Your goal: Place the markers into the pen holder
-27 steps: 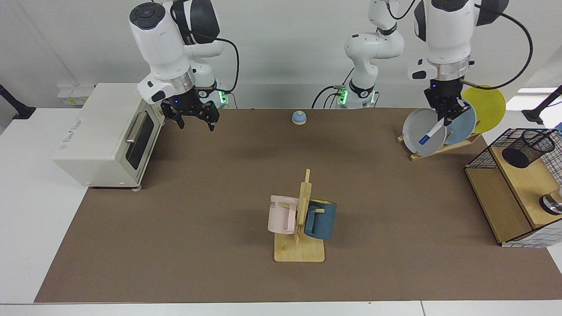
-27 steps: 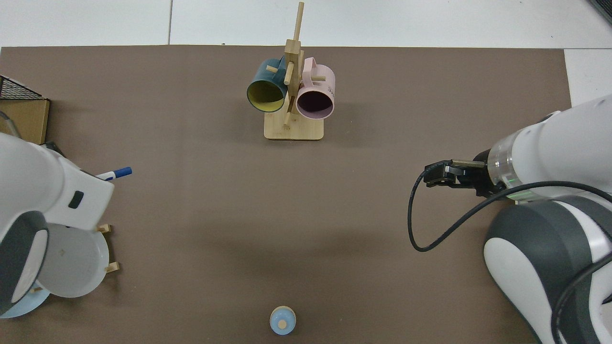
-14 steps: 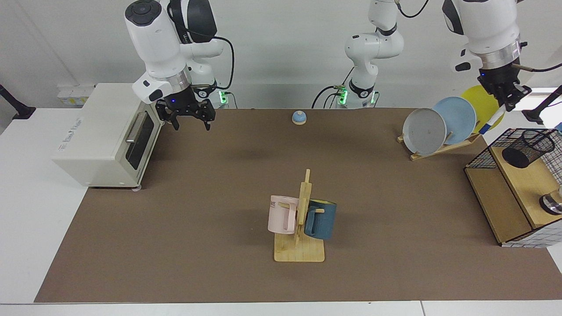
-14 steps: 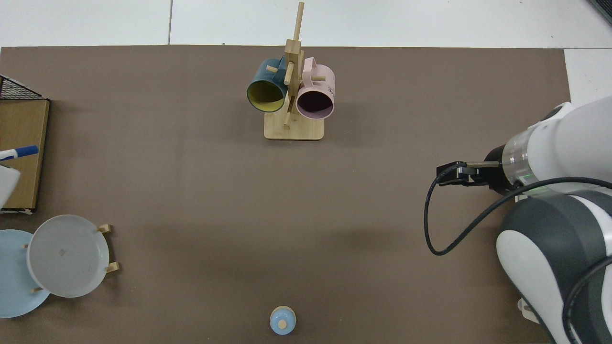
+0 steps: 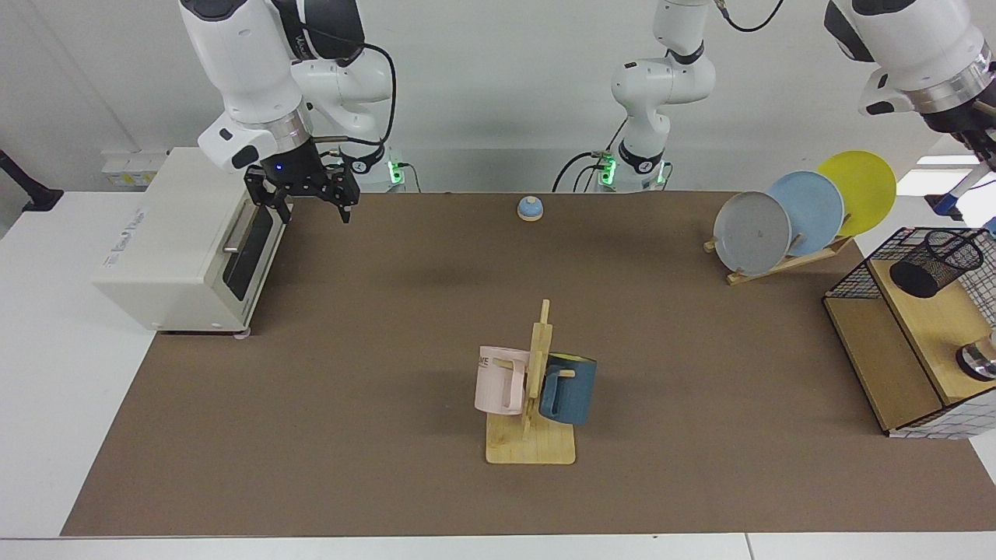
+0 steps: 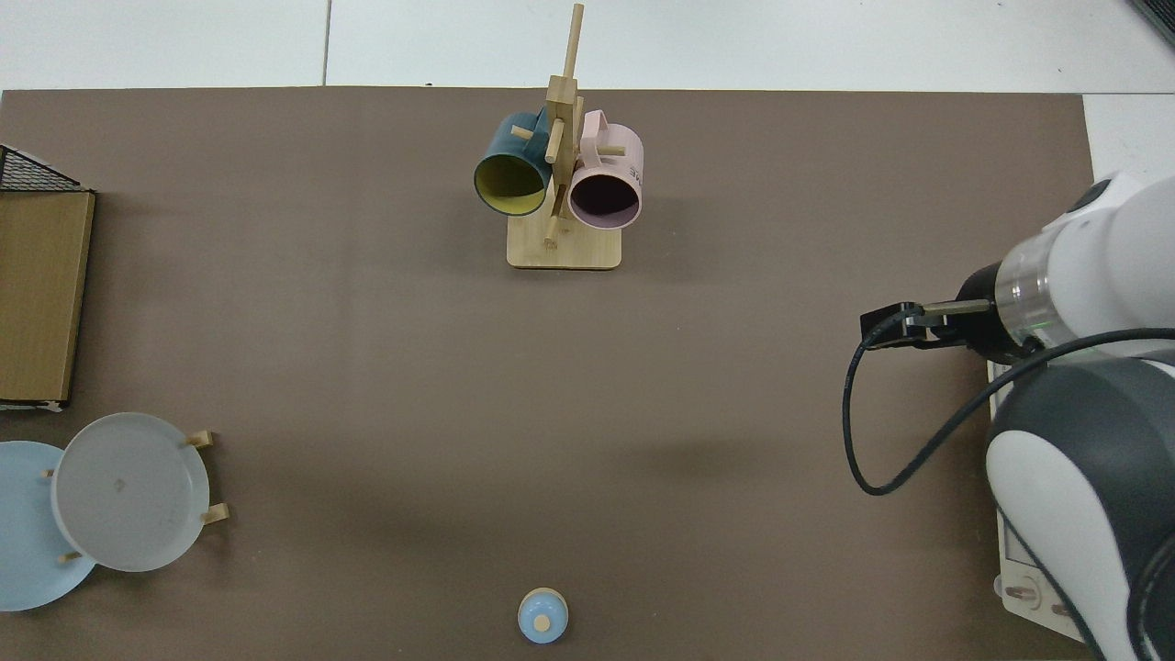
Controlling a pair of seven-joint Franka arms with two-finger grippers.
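The marker (image 5: 962,189), white with a blue end pointing down-left, hangs tilted at the facing view's right edge. My left gripper (image 5: 985,158) is shut on its upper part, high above the wire shelf. The pen holder (image 5: 936,261), a black mesh cup, stands upright on the shelf's wooden top, below and a little left of the marker. My right gripper (image 5: 313,208) hangs open and holds nothing, just in front of the toaster oven (image 5: 183,241). In the top view the right gripper (image 6: 886,328) shows at the right; the marker and pen holder are out of that view.
A wooden mug stand (image 5: 532,435) with a pink mug (image 5: 498,379) and a blue mug (image 5: 568,389) stands mid-table. A plate rack (image 5: 778,260) with three plates sits left of the wire-and-wood shelf (image 5: 879,350). A small blue bell (image 5: 530,208) is at the back.
My left gripper carried the marker up and towards the view's right, from in front of the plates to above the shelf. The right gripper drew back towards the toaster oven.
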